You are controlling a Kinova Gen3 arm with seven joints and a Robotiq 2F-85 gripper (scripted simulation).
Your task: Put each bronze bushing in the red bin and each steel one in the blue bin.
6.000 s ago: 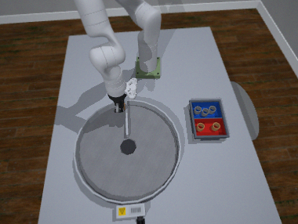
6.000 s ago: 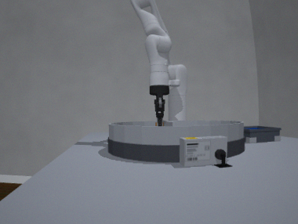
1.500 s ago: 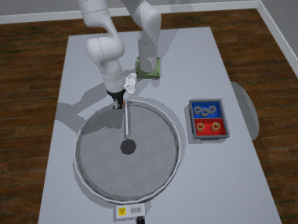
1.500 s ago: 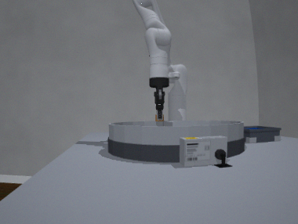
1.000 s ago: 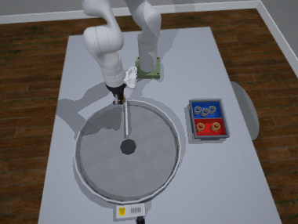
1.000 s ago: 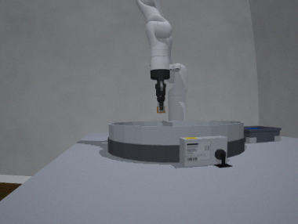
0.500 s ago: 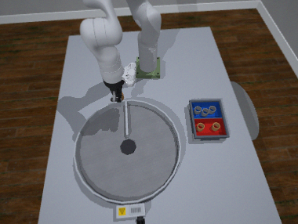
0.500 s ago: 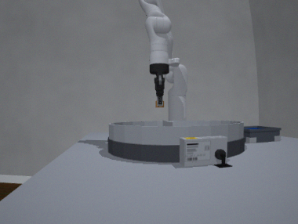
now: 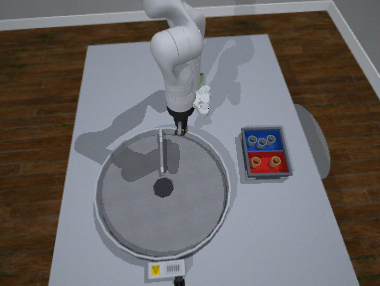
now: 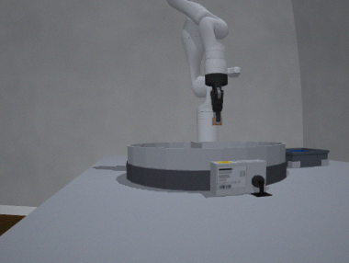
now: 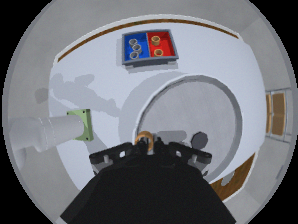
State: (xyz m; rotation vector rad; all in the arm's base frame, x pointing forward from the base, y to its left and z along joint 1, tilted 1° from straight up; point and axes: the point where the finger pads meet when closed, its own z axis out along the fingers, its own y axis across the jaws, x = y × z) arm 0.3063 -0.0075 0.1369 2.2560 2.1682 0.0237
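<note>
My gripper (image 9: 181, 131) is shut on a bronze bushing (image 11: 147, 140) and holds it well above the back rim of the round grey turntable (image 9: 161, 191). The exterior view shows the bushing (image 10: 213, 123) as a small orange piece at the fingertips, clear of the turntable wall (image 10: 207, 162). The turntable surface carries no loose bushings that I can see. The two-part bin stands to the right: the blue half (image 9: 262, 140) holds three steel bushings, the red half (image 9: 266, 162) holds two bronze ones.
A thin upright bar (image 9: 161, 151) runs from the turntable's rim toward its dark hub (image 9: 163, 188). A labelled control box (image 9: 166, 269) sits at the turntable's front. A grey round object (image 9: 314, 140) lies beyond the table's right edge.
</note>
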